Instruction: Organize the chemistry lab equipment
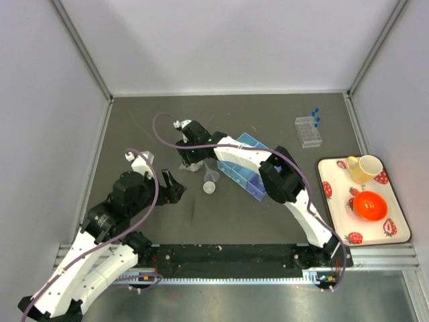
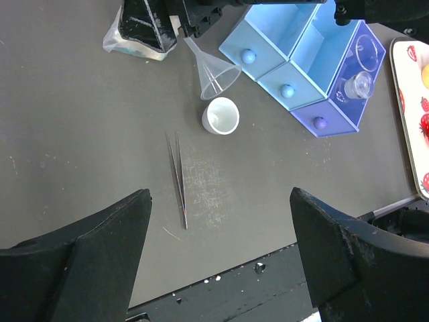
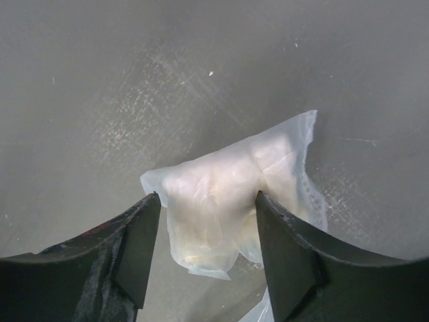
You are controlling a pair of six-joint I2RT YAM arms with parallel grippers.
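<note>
Just beside white cup (image 2: pixel 221 115), funnel (image 2: pixel 216 70): mouth toward cup, stem pointing away.

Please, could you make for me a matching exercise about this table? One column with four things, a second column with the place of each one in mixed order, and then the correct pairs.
Things:
1. tweezers
2. clear plastic bag
3. yellow mug
4. tube rack

Places:
A. on the strawberry tray, beside the orange bowl
B. at the far right of the table, holding blue-capped tubes
C. between the jaws of the right gripper
D. flat on the table, near the small white cup

Pairs: 1-D, 2-C, 3-A, 4-B
</note>
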